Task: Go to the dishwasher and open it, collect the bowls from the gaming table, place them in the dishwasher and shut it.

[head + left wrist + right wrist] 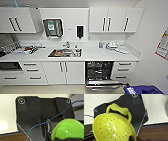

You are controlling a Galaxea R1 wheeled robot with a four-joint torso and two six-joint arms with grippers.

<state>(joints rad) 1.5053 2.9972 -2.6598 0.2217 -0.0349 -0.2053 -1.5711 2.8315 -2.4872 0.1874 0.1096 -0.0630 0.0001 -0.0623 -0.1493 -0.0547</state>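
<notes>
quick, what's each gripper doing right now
Left gripper: holding a lime green bowl.
Right gripper: holding a yellow-green perforated bowl with a handle.

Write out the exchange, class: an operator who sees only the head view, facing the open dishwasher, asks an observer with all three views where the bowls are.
Operator: I see the dishwasher open under the counter, its door folded down. Where are the bowls?
Observer: The left wrist view shows a glossy lime-green bowl close in front of that camera.
Operator: And the second one?
Observer: The right wrist view shows a yellow-green bowl close up. It is pierced with small holes and has a looped handle on its rim.
</notes>
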